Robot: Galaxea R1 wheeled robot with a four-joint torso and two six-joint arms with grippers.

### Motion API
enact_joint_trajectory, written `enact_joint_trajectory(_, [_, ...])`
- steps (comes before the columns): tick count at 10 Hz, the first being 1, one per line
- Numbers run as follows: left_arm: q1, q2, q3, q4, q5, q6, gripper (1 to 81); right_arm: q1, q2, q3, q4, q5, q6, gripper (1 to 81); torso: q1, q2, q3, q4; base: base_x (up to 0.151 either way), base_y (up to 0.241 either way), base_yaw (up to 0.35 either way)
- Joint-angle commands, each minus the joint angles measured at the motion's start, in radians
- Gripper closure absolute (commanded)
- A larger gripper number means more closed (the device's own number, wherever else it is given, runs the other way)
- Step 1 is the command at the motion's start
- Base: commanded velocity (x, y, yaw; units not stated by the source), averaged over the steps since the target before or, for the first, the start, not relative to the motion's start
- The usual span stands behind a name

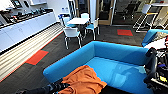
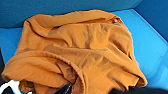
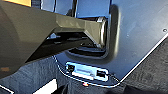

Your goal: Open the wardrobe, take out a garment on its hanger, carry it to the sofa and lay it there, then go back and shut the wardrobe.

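garment (image 1: pixel 83 80): bunched on the sofa (image 1: pixel 117 53) seat's front edge
left arm (image 1: pixel 47 88): beside it, fingers' state unclear
risk: hoodie could slide off that edge

Rust-orange garment (image 1: pixel 83 80) on bright blue sofa (image 1: pixel 120 53); dark carpet (image 1: pixel 60 47) with red patches.

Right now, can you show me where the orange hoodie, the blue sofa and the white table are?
orange hoodie (image 1: pixel 83 80), head view, middle of the crumpled cloth.
blue sofa (image 1: pixel 117 53), head view, its back.
white table (image 1: pixel 78 20), head view, its top.
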Motion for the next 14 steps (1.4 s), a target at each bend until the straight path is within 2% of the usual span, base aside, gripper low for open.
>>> enact_joint_trajectory(1, [-0.065, -0.027, 0.021, 0.029, 0.022, 0.014, 1.0, -0.006, 0.014, 0.008, -0.011, -0.055, -0.002, 1.0, 0.0, 0.0, 0.0, 0.0, 0.0, 0.0, 0.0])
enact_joint_trajectory(4, [0.145, -0.047, 0.074, 0.18, 0.003, 0.024, 1.0, 0.004, 0.017, 0.006, -0.005, -0.055, -0.001, 1.0, 0.0, 0.0, 0.0, 0.0, 0.0, 0.0, 0.0])
enact_joint_trajectory(6, [0.271, -0.093, 0.142, 0.26, -0.086, 0.024, 1.0, 0.015, 0.021, 0.006, -0.007, -0.056, -0.001, 1.0, 0.0, 0.0, 0.0, 0.0, 0.0, 0.0, 0.0])
enact_joint_trajectory(9, [0.423, -0.169, 0.238, 0.368, -0.141, 0.024, 1.0, 0.015, 0.021, -0.001, -0.004, -0.058, -0.001, 1.0, 0.0, 0.0, 0.0, 0.0, 0.0, 0.0, 0.0])
enact_joint_trajectory(10, [0.483, -0.182, 0.235, 0.385, -0.176, 0.024, 1.0, 0.014, 0.021, -0.004, -0.004, -0.058, -0.001, 1.0, -0.001, 0.0, 0.058, 0.0, 0.0, 0.0, 0.0])
enact_joint_trajectory(11, [0.538, -0.191, 0.219, 0.408, -0.227, 0.024, 1.0, 0.014, 0.021, -0.004, -0.005, -0.058, -0.001, 1.0, -0.001, 0.0, 0.076, 0.0, 0.0, 0.0, 0.0])
enact_joint_trajectory(14, [0.668, -0.16, 0.11, 0.426, -0.313, 0.025, 1.0, 0.018, 0.028, -0.004, -0.01, -0.058, -0.002, 1.0, -0.002, -0.001, 0.15, 0.0, 0.0, 0.0, 0.0])
